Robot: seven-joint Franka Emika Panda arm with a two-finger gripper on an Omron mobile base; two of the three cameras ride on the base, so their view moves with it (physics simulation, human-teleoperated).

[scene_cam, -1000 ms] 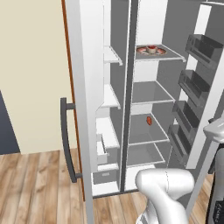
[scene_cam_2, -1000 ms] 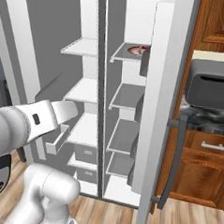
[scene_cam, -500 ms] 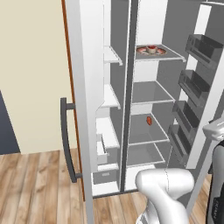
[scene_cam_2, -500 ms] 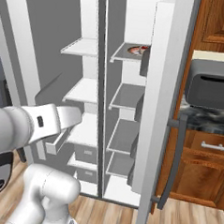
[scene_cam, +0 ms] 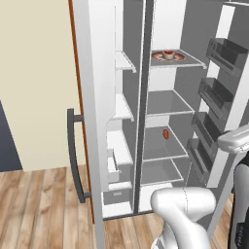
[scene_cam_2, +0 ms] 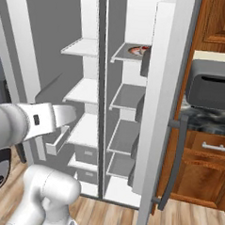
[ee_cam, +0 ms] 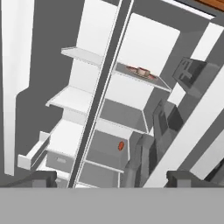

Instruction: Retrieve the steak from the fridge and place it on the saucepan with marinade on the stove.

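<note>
Both doors of the fridge (scene_cam: pixel 146 112) stand open before me, showing its white inside split by a vertical divider. In the left base view, the left door (scene_cam: pixel 90 121) runs down the left-centre of the frame with its dark bar handle (scene_cam: pixel 74 155) at lower left; right of it come the narrow left compartment's shelves and a white bin on the door's inside at lower centre. Further right, on the third shelf of the right compartment, lies the steak (scene_cam: pixel 166 133), small, oval and red, just right of centre and well apart from everything else. Above it, at the upper right, the top shelf carries a wider flat reddish item (scene_cam: pixel 168 55) with a lump in its middle. At the far right edge the grey door bins (scene_cam: pixel 214 92) step down the right door. In the hand view the steak (ee_cam: pixel 121 145) sits just below centre, with the reddish item (ee_cam: pixel 141 71) above it. My pincer (ee_cam: pixel 111 178) has its two dark tips at the bottom of that view, one at lower left and one at lower right, spread wide with nothing between them; I hold nothing and remain well short of the shelves.
</note>
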